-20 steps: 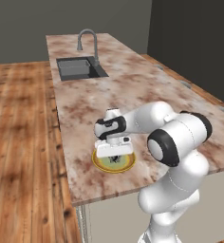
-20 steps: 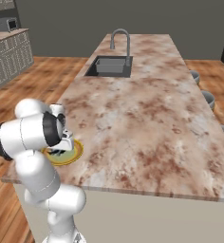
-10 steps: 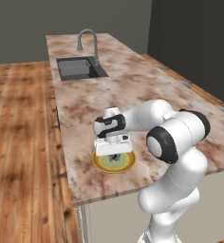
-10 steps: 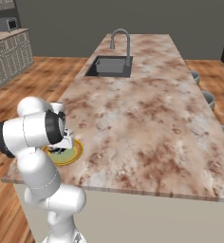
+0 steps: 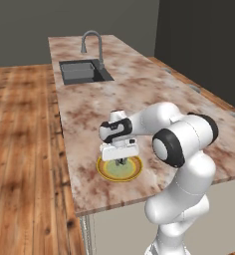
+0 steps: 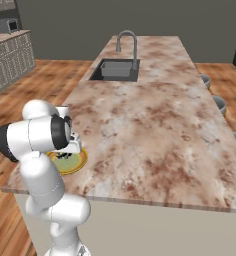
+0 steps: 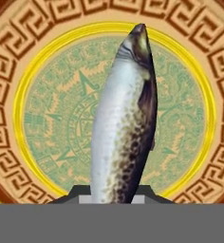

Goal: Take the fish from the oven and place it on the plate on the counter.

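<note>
1. The pincer (image 5: 121, 162) hangs straight down over the plate (image 5: 104, 171), which lies near the front edge of the marble surface (image 5: 154, 89); its jaws stand narrowly apart, closed on the fish (image 7: 126, 118).

2. In the hand view the fish runs lengthwise away from the pincer, one end gripped between the two dark tips (image 7: 149, 193) at the bottom and the pointed far end reaching toward the plate's yellow ring. The patterned green centre of the plate lies directly beyond it.

3. Whether the fish already touches the plate or hangs just above it, I cannot tell.

4. Handling, as a judgement: the fish is small and slender, so probably light. The body tapers and its skin looks smooth, so it could slip along the jaws if squeezed near a thin end.

5. It looks stiff enough to hold its line when gripped by one end, with no droop visible in the hand view.

6. The best hold would be across the thicker middle, flank to flank, not by a tip; the present grip sits near one end, so a swing could let it pivot.

7. The sink (image 5: 79, 72) and faucet (image 5: 91, 41) lie well beyond the pincer, far from the plate.
</note>
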### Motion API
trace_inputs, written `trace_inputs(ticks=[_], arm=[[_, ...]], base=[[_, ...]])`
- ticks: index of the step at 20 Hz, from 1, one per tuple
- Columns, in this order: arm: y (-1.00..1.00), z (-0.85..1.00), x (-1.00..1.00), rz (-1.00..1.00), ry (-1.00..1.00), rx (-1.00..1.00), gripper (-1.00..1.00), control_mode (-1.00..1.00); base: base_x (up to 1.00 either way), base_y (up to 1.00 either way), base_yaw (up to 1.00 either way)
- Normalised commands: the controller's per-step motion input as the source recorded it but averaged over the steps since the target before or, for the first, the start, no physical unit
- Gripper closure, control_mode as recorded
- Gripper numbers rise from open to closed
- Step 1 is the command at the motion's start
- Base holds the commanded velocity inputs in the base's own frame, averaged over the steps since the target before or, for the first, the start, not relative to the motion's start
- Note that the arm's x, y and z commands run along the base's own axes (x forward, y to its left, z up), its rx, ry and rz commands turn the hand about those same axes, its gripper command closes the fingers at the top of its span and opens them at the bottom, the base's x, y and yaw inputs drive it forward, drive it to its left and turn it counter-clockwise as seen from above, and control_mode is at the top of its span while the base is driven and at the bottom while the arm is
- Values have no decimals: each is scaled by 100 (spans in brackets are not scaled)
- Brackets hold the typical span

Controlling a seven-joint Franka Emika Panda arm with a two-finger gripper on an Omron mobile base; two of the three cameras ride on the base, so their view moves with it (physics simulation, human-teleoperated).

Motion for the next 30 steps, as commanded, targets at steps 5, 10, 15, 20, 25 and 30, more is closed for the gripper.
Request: trace_inputs(ticks=[5,10,15,20,25,30], arm=[[0,0,0,1,0,0,-100,-100],[0,0,0,0,0,0,-100,-100],[0,0,0,0,0,0,-100,-100],[-5,42,-36,0,-10,2,-100,-100],[-41,97,-55,0,-21,16,-100,-100],[-60,100,-69,0,-27,22,-100,-100]], base=[[0,0,0],[0,0,0],[0,0,0],[0,0,0],[0,0,0],[0,0,0]])
